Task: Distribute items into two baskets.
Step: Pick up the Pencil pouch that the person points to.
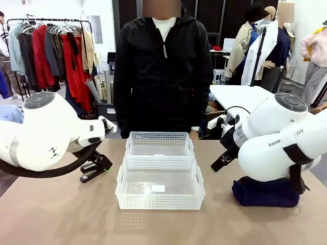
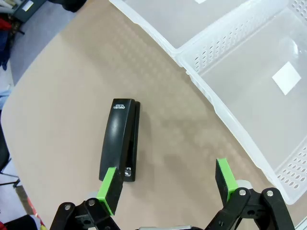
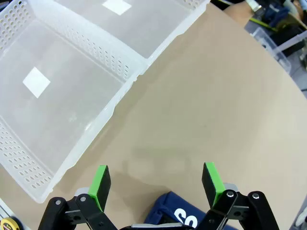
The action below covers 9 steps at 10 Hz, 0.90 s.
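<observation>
Left gripper (image 2: 168, 183) spread wide, holding nothing, above one black stapler (image 2: 120, 139) lying on the table (image 1: 61, 214) left of the baskets. Right gripper (image 3: 156, 184) likewise wide and unladen, over one navy pouch (image 3: 168, 215). Two white lattice baskets, near basket (image 1: 160, 202) and far basket (image 1: 159, 137), touching; each contains one white label (image 3: 36, 81).

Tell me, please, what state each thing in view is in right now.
near basket: upright on the table, empty but for a white label.
far basket: upright, empty, set against the near one.
stapler: closed, lying flat, not gripped.
pouch: lying on the table; zipper hidden.
left gripper: open, over the stapler's end.
right gripper: open, over the pouch's edge, holding nothing.
</observation>
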### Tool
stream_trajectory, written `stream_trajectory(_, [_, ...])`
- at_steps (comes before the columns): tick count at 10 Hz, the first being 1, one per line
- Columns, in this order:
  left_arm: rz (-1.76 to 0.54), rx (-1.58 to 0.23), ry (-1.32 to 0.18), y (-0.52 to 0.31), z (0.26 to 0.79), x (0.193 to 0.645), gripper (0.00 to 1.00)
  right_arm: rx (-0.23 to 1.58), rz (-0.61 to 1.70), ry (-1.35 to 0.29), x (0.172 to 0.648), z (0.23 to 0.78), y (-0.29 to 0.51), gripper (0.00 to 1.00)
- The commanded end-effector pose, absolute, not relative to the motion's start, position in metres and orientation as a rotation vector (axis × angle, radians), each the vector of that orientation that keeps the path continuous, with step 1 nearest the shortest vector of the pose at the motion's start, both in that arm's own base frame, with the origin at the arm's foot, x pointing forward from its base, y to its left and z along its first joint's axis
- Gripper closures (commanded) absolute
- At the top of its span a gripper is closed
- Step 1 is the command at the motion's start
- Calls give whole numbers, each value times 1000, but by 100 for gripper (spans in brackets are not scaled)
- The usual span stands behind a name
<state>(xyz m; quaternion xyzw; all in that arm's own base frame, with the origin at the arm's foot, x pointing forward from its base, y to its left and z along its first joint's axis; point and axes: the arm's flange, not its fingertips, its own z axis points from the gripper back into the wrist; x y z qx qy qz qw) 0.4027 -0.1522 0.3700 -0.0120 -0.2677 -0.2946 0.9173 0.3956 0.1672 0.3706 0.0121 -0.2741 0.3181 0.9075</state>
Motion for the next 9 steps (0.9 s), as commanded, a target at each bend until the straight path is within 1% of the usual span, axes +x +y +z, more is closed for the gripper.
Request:
stream_trajectory(1, [-606, -25, -551, -152, 370, 403, 0, 25, 656, -566, 396, 371, 167, 0])
stream_trajectory(5, [-606, -25, -551, -152, 370, 403, 0, 25, 657, -566, 396, 371, 167, 0])
stream_trajectory(6, [-568, -22, -576, -138, 385, 403, 0, 41, 625, -573, 397, 381, 162, 0])
stream_trajectory(9, [-543, -48, -573, -105, 420, 409, 0, 41, 576, -570, 396, 417, 145, 0])
